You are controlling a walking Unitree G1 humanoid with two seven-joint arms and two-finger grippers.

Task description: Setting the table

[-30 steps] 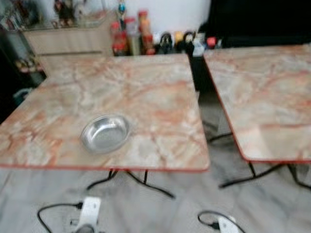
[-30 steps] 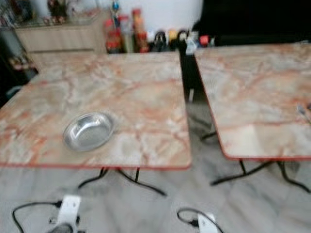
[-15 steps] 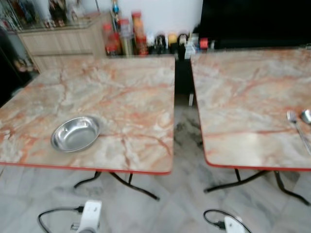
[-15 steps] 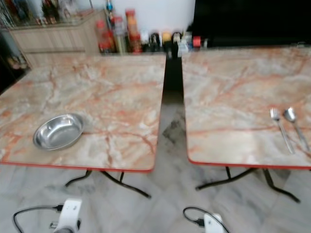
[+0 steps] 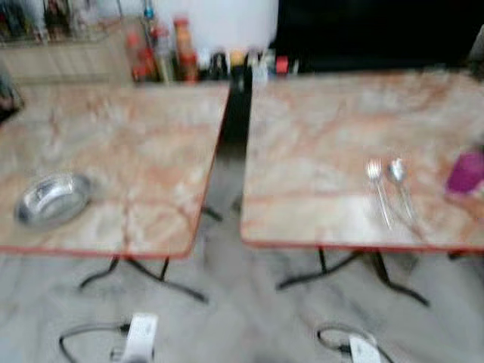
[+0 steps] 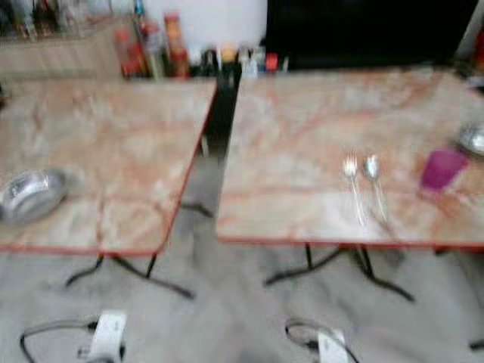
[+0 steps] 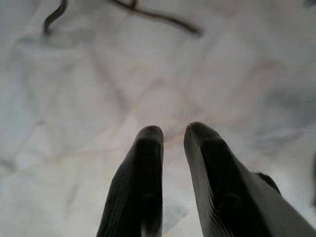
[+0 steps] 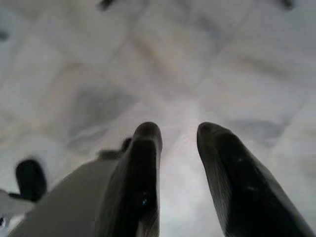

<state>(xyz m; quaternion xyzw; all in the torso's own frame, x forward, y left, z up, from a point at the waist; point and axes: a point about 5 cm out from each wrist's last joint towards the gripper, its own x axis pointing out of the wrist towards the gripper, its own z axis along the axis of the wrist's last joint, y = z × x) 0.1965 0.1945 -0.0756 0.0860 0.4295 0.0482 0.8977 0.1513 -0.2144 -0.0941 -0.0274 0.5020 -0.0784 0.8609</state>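
- Left eye view: blurred. Two marble-pattern worktops stand side by side with a dark gap between them, the left worktop [image 5: 113, 151] across the left half of the frame and the right worktop [image 5: 340, 128] across the right half.
- A steel bowl [image 5: 51, 200] sits at the left edge of the frame, near the front edge of the left worktop.
- A fork [image 5: 378, 193] and a spoon [image 5: 401, 189] lie side by side, just apart, at centre right near the front edge of the right worktop; a purple cup [image 5: 465, 172] stands at the right edge of the frame.
- Bottles [image 5: 162, 53] line up at the top, behind the left worktop. The grey floor [image 5: 242, 302] fills the bottom, with two white arm parts and their cables at the lower edge.
- Right eye view: the same scene, with the cup further in from the right edge and a second steel dish [image 6: 474, 138] at the far right edge, just behind the cup.
- Left wrist view: the left tool [image 7: 173, 132] hangs over the pale floor, its fingers narrowly parted, holding and touching nothing.
- Right wrist view: the right tool [image 8: 178, 131] hangs over the floor too, its fingers a little wider apart, holding nothing.
- Against half a second ago, the whole picture has slid leftward as the camera turned right: the bowl is now at the left edge, fork and spoon are nearer the middle, and the cup has come into view.
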